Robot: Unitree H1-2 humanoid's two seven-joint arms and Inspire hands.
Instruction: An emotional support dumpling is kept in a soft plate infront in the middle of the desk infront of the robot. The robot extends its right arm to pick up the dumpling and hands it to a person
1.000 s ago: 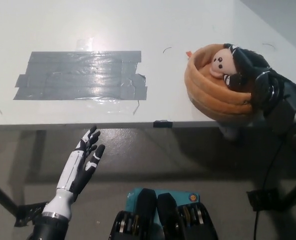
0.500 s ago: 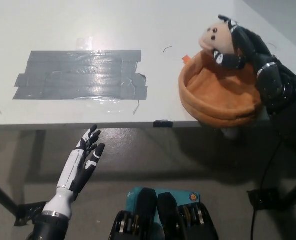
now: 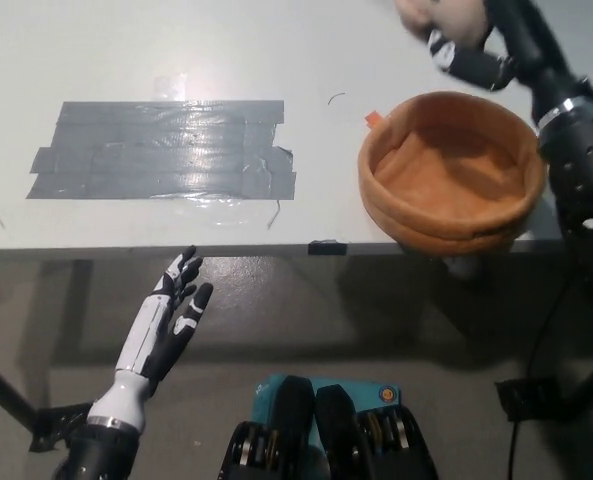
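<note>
The black right hand (image 3: 481, 45) is up at the top edge of the head view, fingers clenched around the dumpling (image 3: 441, 15), which hangs blurred and partly cut off above the far side of the plate; the orange soft plate (image 3: 446, 215) sits at the near edge of the white surface (image 3: 276, 50), right of a grey tape patch (image 3: 161, 150); the white left hand (image 3: 166, 325) rests low in front of the surface, fingers spread and holding nothing.
</note>
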